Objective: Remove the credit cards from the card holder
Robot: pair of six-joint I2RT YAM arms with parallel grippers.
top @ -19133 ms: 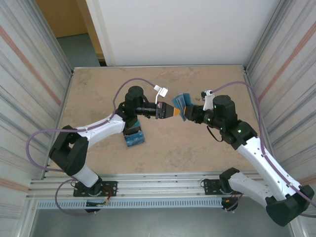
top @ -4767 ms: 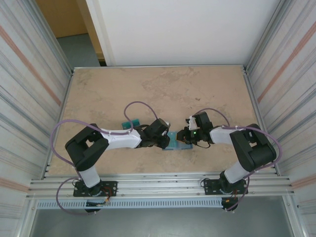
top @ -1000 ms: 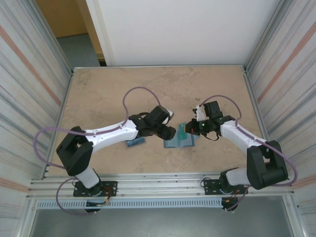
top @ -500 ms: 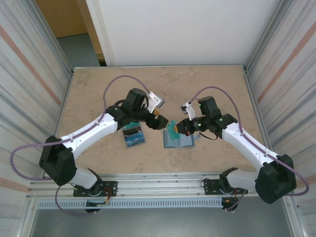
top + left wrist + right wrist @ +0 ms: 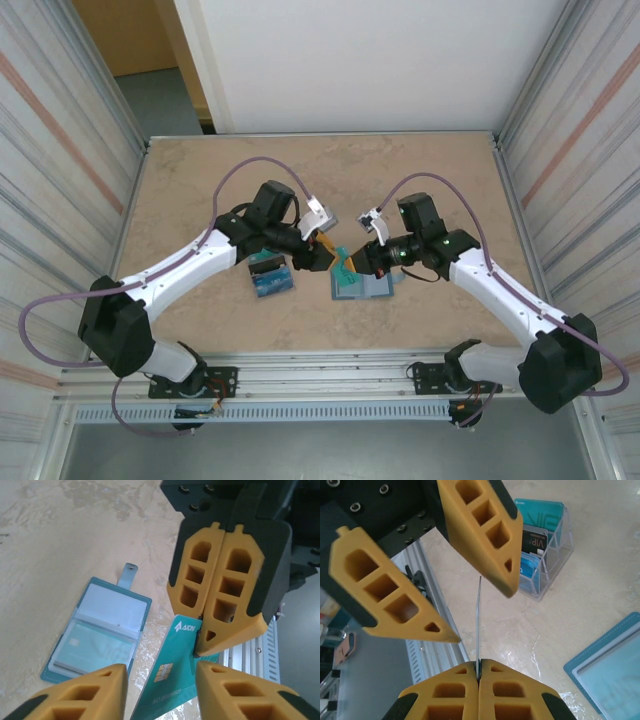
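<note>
Teal card (image 5: 172,680), pinched by right end effector (image 5: 200,640) — flanked by open left end effector (image 5: 482,615).

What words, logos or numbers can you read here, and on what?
"AION": teal card held by the right hand.
"VIP": black card in the clear stand.
Number along the teal card's edge: too blurred.
Blue card print in the stand: too small.

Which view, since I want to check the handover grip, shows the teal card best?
The left wrist view: the teal card faces the camera, chip and print visible, pinched by the right gripper. The right wrist view shows it edge-on, a thin line. The top view shows a small teal sliver.
</note>
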